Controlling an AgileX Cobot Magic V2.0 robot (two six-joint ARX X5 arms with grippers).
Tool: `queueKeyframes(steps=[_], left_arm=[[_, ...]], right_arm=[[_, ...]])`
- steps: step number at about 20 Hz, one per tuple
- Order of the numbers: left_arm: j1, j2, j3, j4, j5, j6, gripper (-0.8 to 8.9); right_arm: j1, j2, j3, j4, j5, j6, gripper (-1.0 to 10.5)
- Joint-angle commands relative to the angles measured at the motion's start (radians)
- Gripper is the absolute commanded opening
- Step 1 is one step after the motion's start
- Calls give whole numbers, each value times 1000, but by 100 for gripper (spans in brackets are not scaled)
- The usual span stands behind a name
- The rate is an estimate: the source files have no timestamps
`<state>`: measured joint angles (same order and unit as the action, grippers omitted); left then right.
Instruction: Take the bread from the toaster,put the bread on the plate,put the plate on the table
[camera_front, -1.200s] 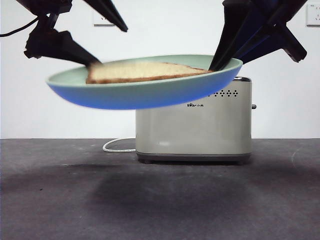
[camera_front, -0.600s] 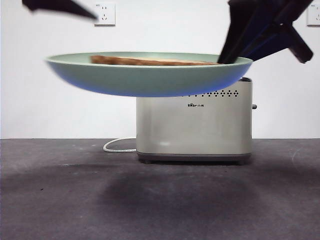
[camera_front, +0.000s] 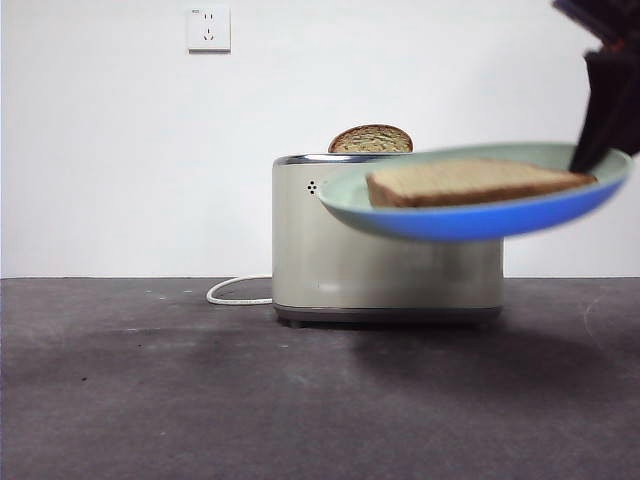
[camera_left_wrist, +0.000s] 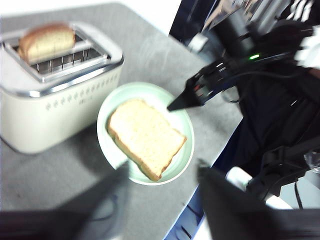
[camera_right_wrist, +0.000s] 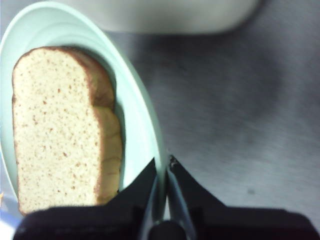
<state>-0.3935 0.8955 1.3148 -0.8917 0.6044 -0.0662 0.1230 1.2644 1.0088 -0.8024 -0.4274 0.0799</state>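
- Mint-green, the plate (camera_front: 470, 205) hangs in the air in front of the toaster (camera_front: 385, 290) in the front view, clear of the table (camera_front: 300, 390), tilted slightly, with the bread (camera_front: 470, 183) lying flat on it.
- No writing on the toaster can be read here; the plate covers most of its face, and only three small black dots show near its chrome rim. A second slice (camera_front: 371, 139) stands up out of its top, a white cord (camera_front: 235, 292) trails beside it, and a wall socket (camera_front: 208, 27) sits above.
- Reaching down at the right edge of the front view, the right gripper (camera_front: 590, 155) meets the plate's rim.
- Left wrist view: the left gripper (camera_left_wrist: 160, 172) hovers above plate and toaster, jaws spread wide and blurred, holding nothing.
- Right wrist view: the right gripper (camera_right_wrist: 162, 172) pinches the plate's rim (camera_right_wrist: 150, 135) between nearly closed jaws, with the bread (camera_right_wrist: 60, 130) just beside them.
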Motion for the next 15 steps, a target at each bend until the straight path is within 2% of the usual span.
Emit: queueKeyframes(steps=[1, 15], left_arm=[[2, -34, 0, 1, -2, 18, -8], [2, -74, 0, -63, -16, 20, -8]], right_arm=[[-21, 41, -47, 30, -11, -29, -17], [-45, 314, -225, 266, -14, -63, -17]])
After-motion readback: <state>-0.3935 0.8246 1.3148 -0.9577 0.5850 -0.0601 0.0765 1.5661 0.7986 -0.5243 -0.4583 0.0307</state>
